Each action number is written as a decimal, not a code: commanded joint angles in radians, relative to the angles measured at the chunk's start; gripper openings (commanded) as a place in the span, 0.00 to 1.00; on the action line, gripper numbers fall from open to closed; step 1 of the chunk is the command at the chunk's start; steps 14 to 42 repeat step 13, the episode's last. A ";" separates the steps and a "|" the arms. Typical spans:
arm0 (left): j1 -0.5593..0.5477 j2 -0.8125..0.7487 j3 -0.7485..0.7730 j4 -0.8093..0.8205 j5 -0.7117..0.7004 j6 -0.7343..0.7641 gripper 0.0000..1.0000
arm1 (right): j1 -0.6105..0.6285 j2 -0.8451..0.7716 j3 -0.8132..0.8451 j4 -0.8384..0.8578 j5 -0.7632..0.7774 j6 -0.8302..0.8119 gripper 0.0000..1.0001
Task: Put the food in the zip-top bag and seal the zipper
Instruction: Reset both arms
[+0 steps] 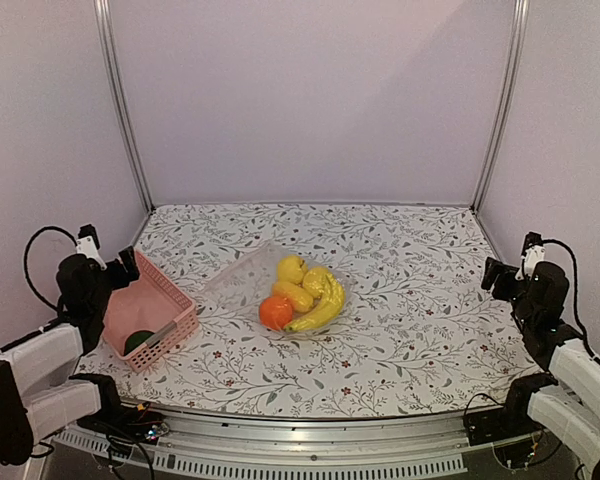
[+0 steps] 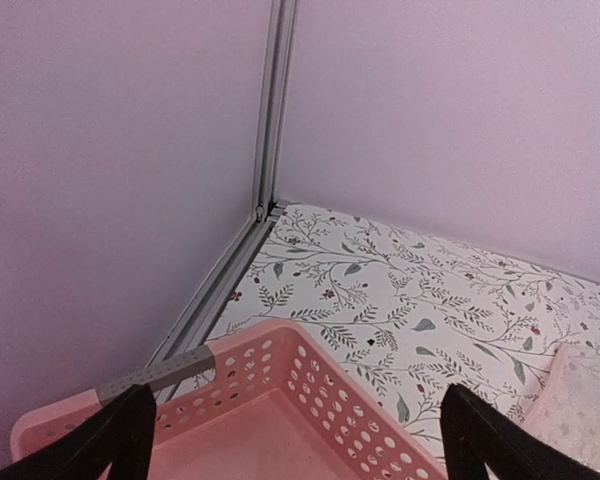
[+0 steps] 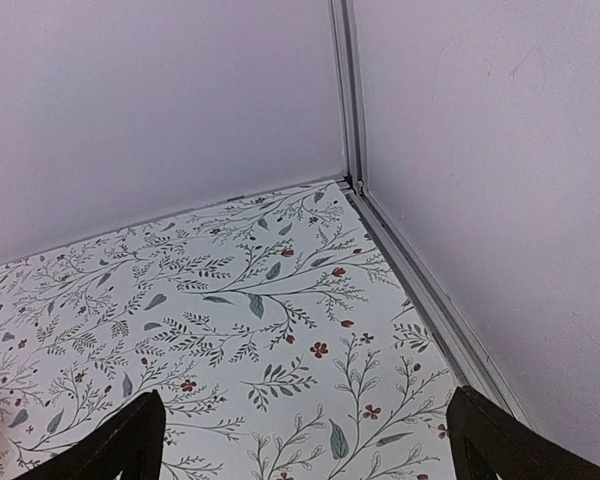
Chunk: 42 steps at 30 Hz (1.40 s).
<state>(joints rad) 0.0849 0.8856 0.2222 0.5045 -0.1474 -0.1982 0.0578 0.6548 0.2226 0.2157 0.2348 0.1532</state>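
One orange (image 1: pixel 275 311) and four yellow fruits (image 1: pixel 320 305) are seen within the bag (image 1: pixel 235 280), one green piece (image 1: pixel 138 342) in the basket (image 1: pixel 175 300); left gripper (image 2: pixel 297 400) and right gripper (image 3: pixel 305 400) are held spread.

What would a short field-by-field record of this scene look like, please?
bag: clear zip-top bag, mid-table
apparently in bag: orange, bananas, lemons
not bagged: dark green piece, in the pink basket
zipper: too faint to judge
left hand: open, above the basket
right hand: open, above the table, holding nothing
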 commanded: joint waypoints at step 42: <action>-0.011 -0.018 -0.037 0.052 -0.067 0.012 1.00 | -0.004 -0.045 -0.024 0.063 0.047 -0.027 0.99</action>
